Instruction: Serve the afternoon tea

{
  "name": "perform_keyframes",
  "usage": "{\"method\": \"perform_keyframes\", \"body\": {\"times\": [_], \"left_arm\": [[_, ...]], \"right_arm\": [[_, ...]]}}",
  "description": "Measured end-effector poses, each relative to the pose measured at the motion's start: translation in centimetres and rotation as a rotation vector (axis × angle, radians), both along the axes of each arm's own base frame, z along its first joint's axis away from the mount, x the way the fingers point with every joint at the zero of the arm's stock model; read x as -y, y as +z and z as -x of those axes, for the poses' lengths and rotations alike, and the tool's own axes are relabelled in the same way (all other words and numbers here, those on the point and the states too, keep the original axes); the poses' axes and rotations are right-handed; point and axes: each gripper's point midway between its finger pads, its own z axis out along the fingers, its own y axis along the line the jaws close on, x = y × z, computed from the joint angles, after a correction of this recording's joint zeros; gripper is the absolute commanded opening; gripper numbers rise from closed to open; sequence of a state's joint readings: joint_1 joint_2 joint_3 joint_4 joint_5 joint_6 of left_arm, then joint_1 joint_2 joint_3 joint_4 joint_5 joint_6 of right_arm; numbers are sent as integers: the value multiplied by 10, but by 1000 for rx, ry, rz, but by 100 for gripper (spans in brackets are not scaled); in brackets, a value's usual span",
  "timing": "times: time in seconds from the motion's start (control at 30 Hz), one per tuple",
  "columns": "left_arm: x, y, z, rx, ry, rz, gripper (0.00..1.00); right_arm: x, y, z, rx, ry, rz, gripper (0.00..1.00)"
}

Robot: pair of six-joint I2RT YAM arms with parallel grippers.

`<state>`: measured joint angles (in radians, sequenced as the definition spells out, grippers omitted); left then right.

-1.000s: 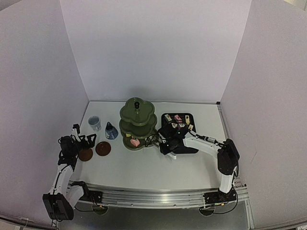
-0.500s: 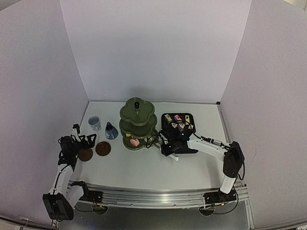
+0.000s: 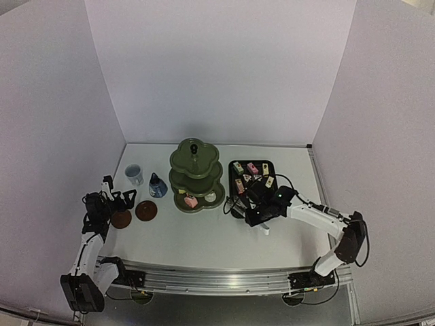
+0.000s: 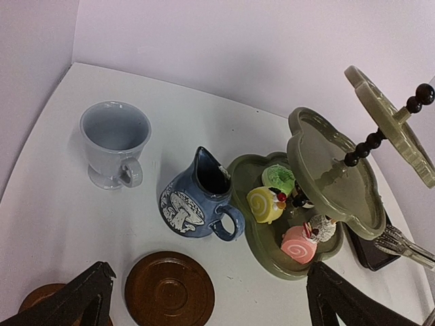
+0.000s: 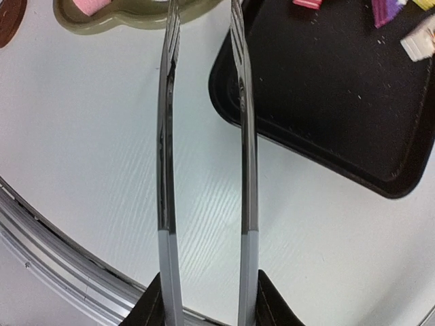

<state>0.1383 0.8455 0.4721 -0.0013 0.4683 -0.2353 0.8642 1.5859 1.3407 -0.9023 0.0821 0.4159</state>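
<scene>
The olive three-tier stand (image 3: pixel 194 176) (image 4: pixel 326 170) carries a yellow roll (image 4: pixel 265 204), a green cake (image 4: pixel 279 178) and a pink roll (image 4: pixel 299 246) on its bottom tier. To its left stand the blue jug (image 3: pixel 157 185) (image 4: pixel 197 200) and the pale cup (image 3: pixel 134 174) (image 4: pixel 114 141). Two brown coasters (image 3: pixel 145 210) (image 3: pixel 121 219) lie in front of them. My left gripper (image 3: pixel 119 200) (image 4: pixel 207 299) hangs open over the coasters. My right gripper (image 3: pixel 253 209) (image 5: pixel 207 292) is shut on the metal tongs (image 5: pixel 166 136), whose arms stand apart with nothing between them. The tong tips reach toward the stand's base.
The black tray (image 3: pixel 239 182) (image 5: pixel 326 88) with several small cakes (image 3: pixel 253 168) sits right of the stand, under my right arm. White walls close in the table on three sides. The metal rail (image 3: pixel 217 278) runs along the near edge.
My right arm has drawn back to the right, away from the stand, with the tongs in its grip. The left arm has not moved.
</scene>
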Motion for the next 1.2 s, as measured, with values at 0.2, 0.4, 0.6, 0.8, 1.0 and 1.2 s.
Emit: {"method": "perform_keyframes", "body": {"times": [0.2, 0.4, 0.6, 0.8, 1.0, 1.2], "left_arm": [[0, 1, 0, -4, 7, 18, 100], [0, 1, 0, -5, 8, 23, 100], [0, 3, -1, 4, 8, 22, 100], [0, 3, -3, 10, 8, 21, 100], [0, 3, -3, 11, 8, 20, 100], [0, 3, -3, 10, 8, 19, 100]], "right_arm": [[49, 6, 1, -16, -186, 14, 35], [92, 1, -18, -12, -388, 65, 36], [108, -19, -31, -33, -474, 140, 37], [106, -42, -54, -65, -500, 203, 37], [107, -49, -67, -61, -521, 195, 38], [107, -59, -77, -59, -536, 189, 38]]}}
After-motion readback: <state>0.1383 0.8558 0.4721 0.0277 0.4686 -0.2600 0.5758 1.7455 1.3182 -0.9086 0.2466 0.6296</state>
